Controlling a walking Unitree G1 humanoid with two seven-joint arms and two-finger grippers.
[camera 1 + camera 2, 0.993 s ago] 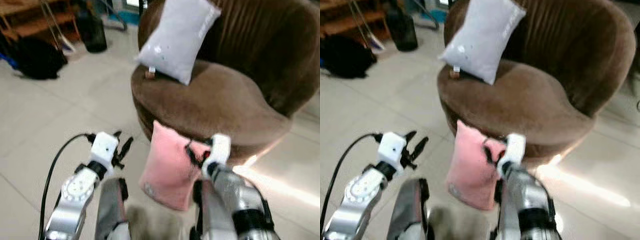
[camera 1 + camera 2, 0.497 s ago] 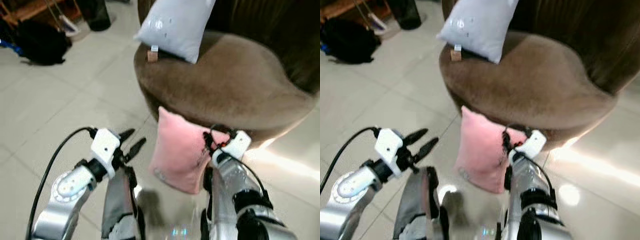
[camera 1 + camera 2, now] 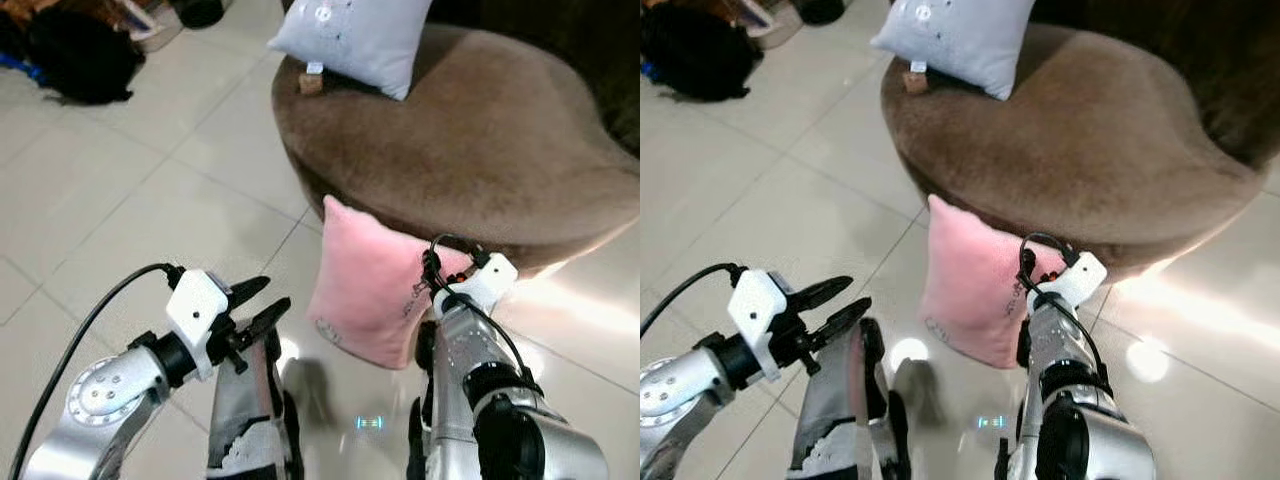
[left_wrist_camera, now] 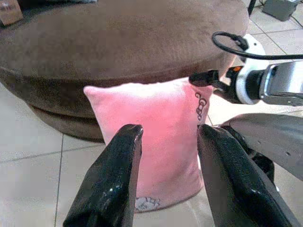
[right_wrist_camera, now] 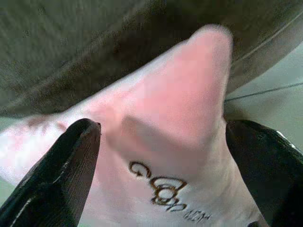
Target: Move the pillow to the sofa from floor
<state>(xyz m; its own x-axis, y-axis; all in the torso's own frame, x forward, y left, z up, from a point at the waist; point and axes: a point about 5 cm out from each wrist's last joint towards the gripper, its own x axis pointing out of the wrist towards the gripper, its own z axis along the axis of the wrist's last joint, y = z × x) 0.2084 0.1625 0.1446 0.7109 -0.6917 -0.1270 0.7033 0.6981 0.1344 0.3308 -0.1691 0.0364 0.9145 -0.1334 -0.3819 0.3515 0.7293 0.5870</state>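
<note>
- Since the earlier frame, the left gripper (image 3: 255, 308) has stayed at about the same height, fingers apart.
- Right gripper (image 5: 161, 189): fingers spread around the pink pillow (image 3: 365, 290) corner.
- Pillow stands on the floor (image 3: 140, 190) against the sofa (image 3: 480, 140), 12 o'clock; its base is partly hidden.

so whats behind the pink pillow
The pink pillow stands on the tiled floor leaning against the front of the brown sofa. It hides the sofa's base behind it. A grey pillow lies on the seat above.
</note>
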